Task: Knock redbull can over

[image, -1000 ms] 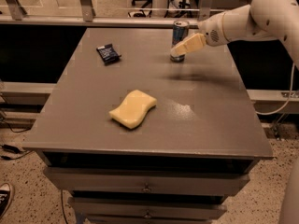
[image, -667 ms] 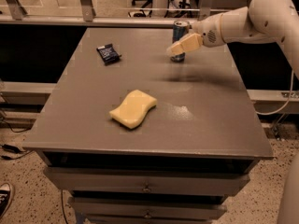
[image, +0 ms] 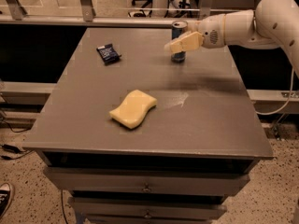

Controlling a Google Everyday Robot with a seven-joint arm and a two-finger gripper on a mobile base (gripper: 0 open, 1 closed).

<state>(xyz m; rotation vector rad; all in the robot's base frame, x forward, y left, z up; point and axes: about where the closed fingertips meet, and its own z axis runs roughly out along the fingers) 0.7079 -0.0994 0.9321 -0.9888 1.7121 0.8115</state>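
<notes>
The redbull can (image: 178, 28) stands upright near the far edge of the grey table (image: 205, 120), blue and silver with a silver top. My gripper (image: 174, 45) comes in from the right on a white arm (image: 261, 24). Its cream fingers (image: 184, 43) lie across the front of the can's middle, partly hiding it.
A yellow sponge (image: 134, 108) lies in the middle of the table. A flat dark blue snack packet (image: 108, 53) lies at the far left. A metal railing (image: 93, 20) runs behind the table. Drawers (image: 147, 188) sit below the table front.
My gripper has moved slightly left and up, closer onto the can. The can still stands upright.
</notes>
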